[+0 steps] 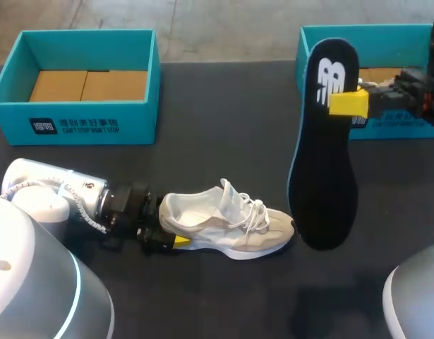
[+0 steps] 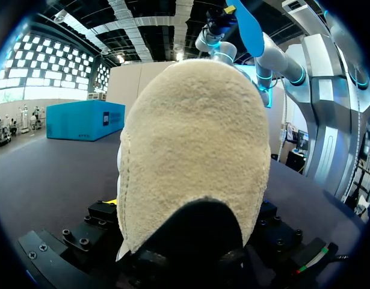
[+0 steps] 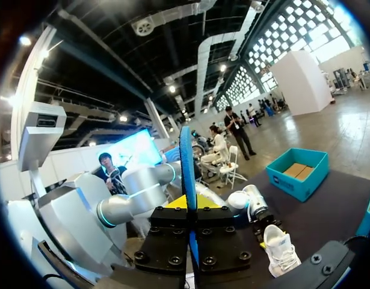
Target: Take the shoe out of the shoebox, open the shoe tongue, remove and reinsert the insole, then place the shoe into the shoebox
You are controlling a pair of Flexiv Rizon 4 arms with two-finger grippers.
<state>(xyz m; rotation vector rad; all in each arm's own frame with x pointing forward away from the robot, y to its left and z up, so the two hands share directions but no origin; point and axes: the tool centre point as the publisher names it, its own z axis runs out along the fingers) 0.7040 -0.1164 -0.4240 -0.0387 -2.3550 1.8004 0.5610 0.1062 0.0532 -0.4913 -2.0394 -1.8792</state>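
Dark tabletop [image 1: 224,141] bears a cream shoe [image 1: 227,227], heel clamped in left pincer [image 1: 166,228]; right pincer [image 1: 348,104] clamps black insole [image 1: 322,183].

Near the front of the table [image 1: 217,127], about the middle: shoe [image 1: 227,226] on its sole, toe to the right, heel to the left. At the heel, in from the left: left gripper [image 1: 176,240], clamped on it from both sides. Just right of the toe, raised off the tabletop: insole [image 1: 326,148], pinched near its far end between the fingers of the right gripper [image 1: 348,102], in from the right. At the far left: open shoebox [image 1: 139,116], well apart from the shoe. At the far right: second shoebox [image 1: 404,128], behind the insole and partly hidden by it.
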